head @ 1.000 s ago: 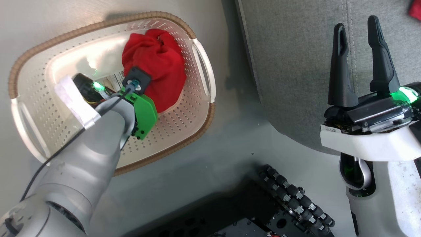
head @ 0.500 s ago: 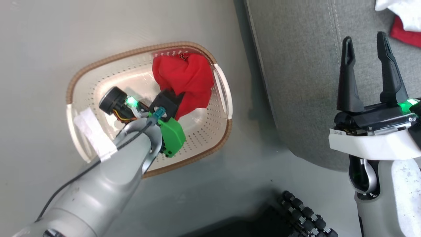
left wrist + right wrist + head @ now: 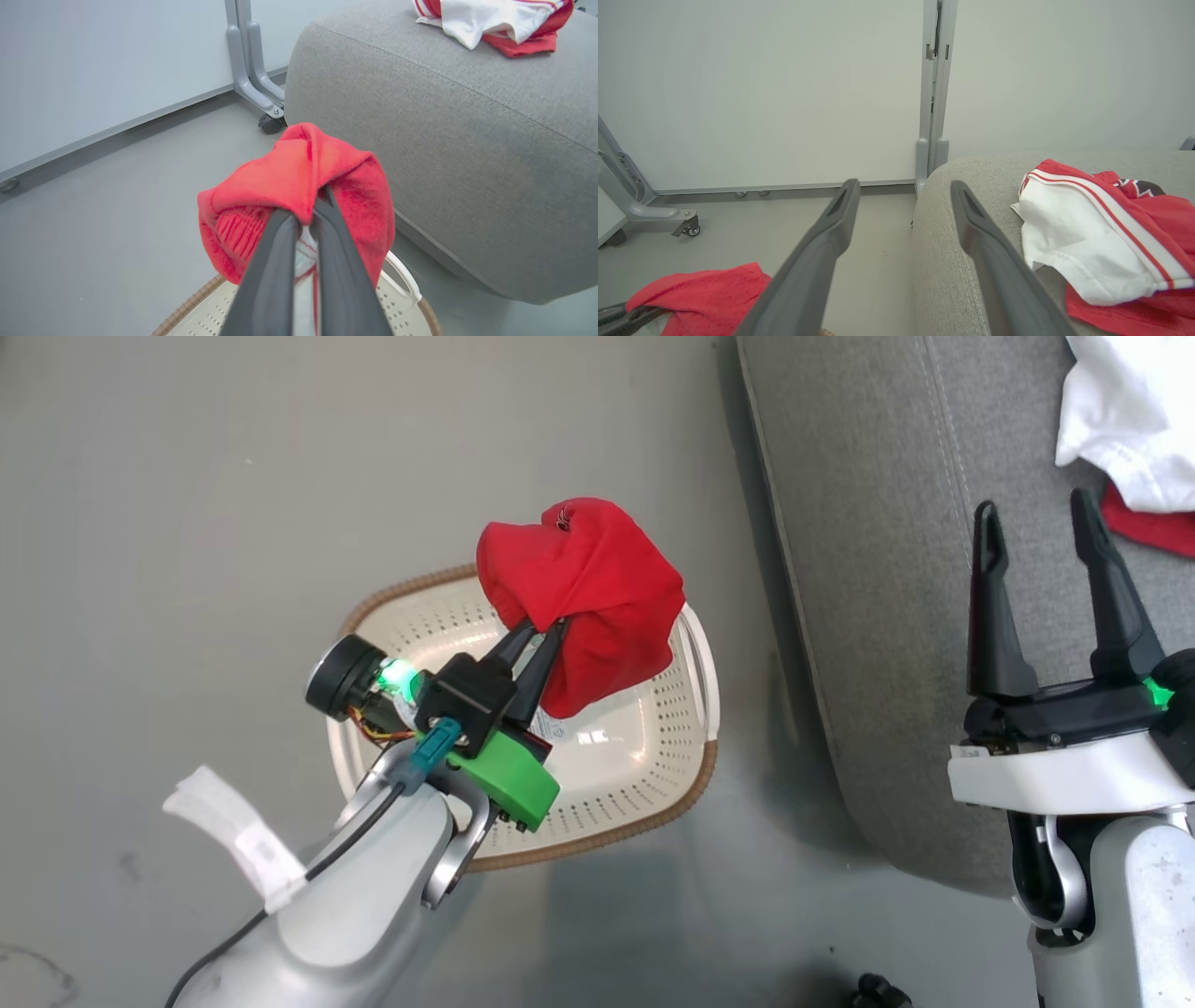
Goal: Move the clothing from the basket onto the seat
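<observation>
Raised red garment (image 3: pixel 583 588) out of basket (image 3: pixel 644 756) since earlier frame; previously lay inside. Gripped by left gripper (image 3: pixel 547 629), jaws pinched tight on fold, cloth bunched over and beyond tips. Hung above basket's seat-side end, clear of rim, near seat (image 3: pixel 878 569), not touching. Held right gripper (image 3: pixel 1033 506) spread, holding nothing, over seat edge. Noted red-and-white garments (image 3: pixel 1120 429) heaped on seat, well apart.

red garment (image 3: pixel 597 588): soft fleecy cloth, matt. basket (image 3: pixel 653 756): glossy perforated cream plastic; rim (image 3: pixel 189 305) brown, woven-look. seat (image 3: pixel 887 569): coarse woven grey fabric, matt. floor (image 3: pixel 233 523): smooth, faint sheen. right hand (image 3: pixel 1032 502) fingers (image 3: pixel 991 616): matt dark plastic.
</observation>
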